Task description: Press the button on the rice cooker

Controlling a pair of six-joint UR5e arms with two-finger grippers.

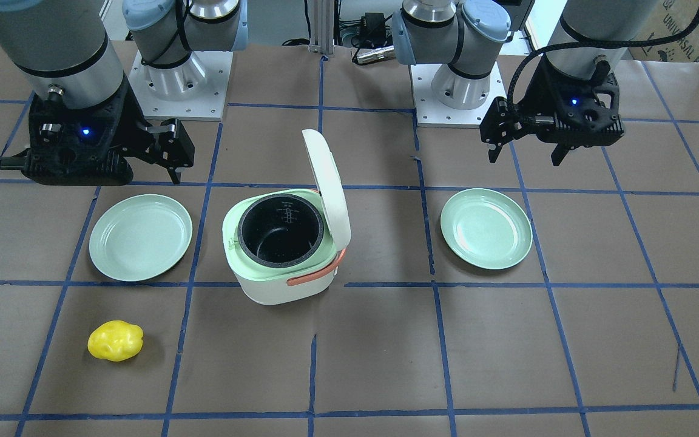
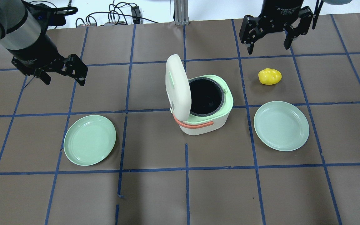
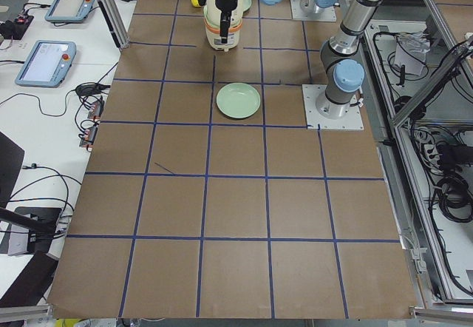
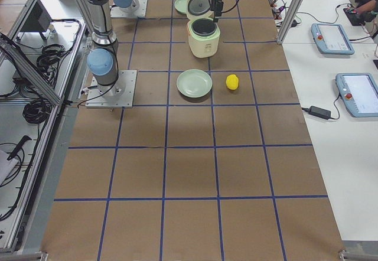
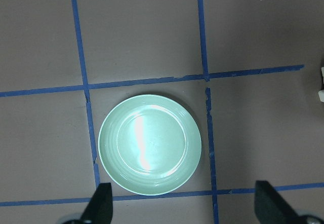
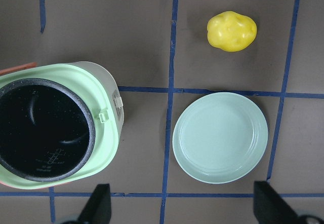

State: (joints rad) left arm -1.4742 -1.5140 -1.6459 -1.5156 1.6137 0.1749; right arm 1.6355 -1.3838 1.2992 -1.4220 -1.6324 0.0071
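Note:
The rice cooker (image 2: 209, 120) stands mid-table, white with a pale green top and an orange handle. Its lid (image 2: 177, 84) is open and upright, showing the black inner pot (image 2: 205, 96). A small white latch button (image 6: 117, 102) sits on the green rim in the right wrist view. My left gripper (image 2: 64, 80) hangs open above the table, well left of the cooker; its fingertips (image 5: 103, 203) stand wide apart. My right gripper (image 2: 268, 47) hangs open, far right of the cooker, with its fingertips (image 6: 101, 203) wide apart. Neither touches the cooker.
A pale green plate (image 2: 89, 140) lies left of the cooker and another (image 2: 281, 125) lies right of it. A yellow potato-like object (image 2: 270, 76) lies beyond the right plate. Blue tape lines grid the brown table.

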